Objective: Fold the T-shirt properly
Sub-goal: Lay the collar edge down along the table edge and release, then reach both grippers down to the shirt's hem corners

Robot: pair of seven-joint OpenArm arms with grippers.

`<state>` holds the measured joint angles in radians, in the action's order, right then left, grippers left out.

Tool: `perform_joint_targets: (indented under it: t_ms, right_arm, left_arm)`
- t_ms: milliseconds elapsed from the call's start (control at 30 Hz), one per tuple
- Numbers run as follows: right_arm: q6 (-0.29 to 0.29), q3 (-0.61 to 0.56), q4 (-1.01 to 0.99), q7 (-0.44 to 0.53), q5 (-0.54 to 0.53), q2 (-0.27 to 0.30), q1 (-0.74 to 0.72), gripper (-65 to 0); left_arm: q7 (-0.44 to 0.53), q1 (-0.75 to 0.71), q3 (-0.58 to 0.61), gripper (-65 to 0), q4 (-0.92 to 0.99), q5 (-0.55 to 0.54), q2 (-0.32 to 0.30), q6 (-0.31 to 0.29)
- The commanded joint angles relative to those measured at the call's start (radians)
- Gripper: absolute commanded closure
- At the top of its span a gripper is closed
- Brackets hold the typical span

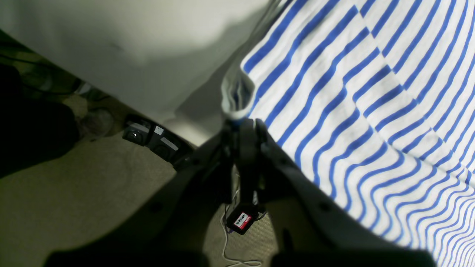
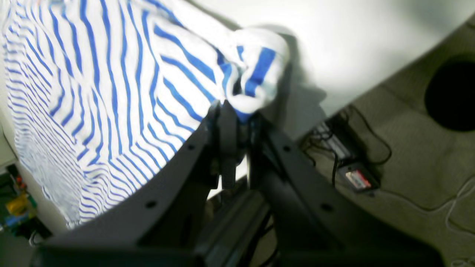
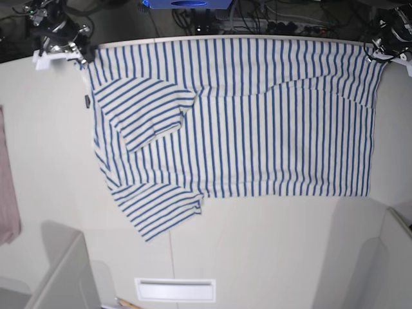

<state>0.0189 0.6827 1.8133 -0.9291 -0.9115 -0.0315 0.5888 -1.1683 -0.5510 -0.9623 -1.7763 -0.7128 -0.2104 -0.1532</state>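
Observation:
The T-shirt [image 3: 257, 129], white with blue stripes, lies across the table, its top edge along the far table edge. One sleeve [image 3: 148, 109] is folded onto the body. The other sleeve [image 3: 161, 209] sticks out at the lower left. A small dark label [image 3: 85, 100] shows near the left edge. My left gripper [image 1: 241, 124] is shut on a corner of the shirt [image 1: 352, 92] and sits at the far right in the base view [image 3: 380, 50]. My right gripper [image 2: 235, 111] is shut on a bunched corner of the shirt [image 2: 111, 81], at the far left in the base view [image 3: 76, 50].
A plain pinkish cloth [image 3: 8, 187] hangs at the table's left edge. A white slot [image 3: 175, 290] sits at the table's front. Cables and power bricks [image 2: 349, 163] lie on the floor beyond the table edge. Grey panels [image 3: 58, 270] stand at the front corners.

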Motion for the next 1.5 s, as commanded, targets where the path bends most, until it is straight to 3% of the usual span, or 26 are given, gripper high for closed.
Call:
perform_joint_targets:
  t_ms: [0,500,533,567,633,667,767,867,1033,1233,1333,1467]
  right_arm:
    - [-0.007,0.006,0.019,0.008,-0.011,0.008,0.007,0.0]
    - [-0.006,0.006,0.024,0.009,-0.01,0.011,0.04,0.0]
    - [-0.006,0.006,0.033,0.009,-0.007,0.011,0.04,-7.7]
    - [-0.006,0.006,0.046,0.009,-0.005,0.011,0.041,-16.2]
    - [-0.006,0.007,0.073,0.009,-0.005,0.009,0.041,-29.4]
    - [-0.006,0.016,0.085,0.011,-0.005,0.008,0.041,-31.4]
    - [-0.006,0.076,0.122,0.006,-0.005,0.005,0.038,-29.4]
    - [-0.006,0.11,0.141,0.011,-0.005,0.018,0.029,-29.7]
    - [-0.006,0.108,0.133,0.011,-0.004,0.114,-0.053,-29.7]
    - [-0.006,0.07,0.09,0.005,-0.004,0.189,-0.201,-29.9]
    - [-0.006,0.012,-0.024,0.009,-0.004,0.235,-0.295,-29.7]
    - [-0.006,-0.054,-0.155,0.011,-0.004,0.25,-0.412,-29.4]
  left_arm:
    - [0.008,-0.007,-0.008,0.0,-0.018,-0.005,-0.016,0.004]
    - [0.006,-0.004,-0.01,0.0,-0.018,-0.005,-0.002,0.004]
    - [0.006,-0.005,-0.011,0.0,-0.018,-0.005,-0.002,0.004]
    - [0.006,-0.005,-0.014,-3.1,-0.018,-0.005,-0.002,0.004]
    - [0.006,-0.005,-0.017,-17.3,-0.018,-0.005,-0.002,0.004]
    - [0.006,-0.005,-0.019,-23.4,-0.018,-0.005,-0.002,0.004]
    - [0.006,-0.008,-0.03,-40.0,-0.02,-0.005,-0.002,0.005]
    - [0.006,-0.005,-0.123,-47.2,-0.049,-0.006,-0.001,0.005]
    - [0.006,0.047,-0.203,-47.1,-0.182,-0.006,-0.022,0.005]
    - [0.006,0.148,-0.109,-46.7,-0.165,-0.005,-0.073,0.007]
    - [0.006,0.202,0.001,-36.7,-0.161,-0.005,-0.102,0.008]
    - [0.006,0.265,0.098,-12.7,-0.138,-0.005,-0.108,0.008]
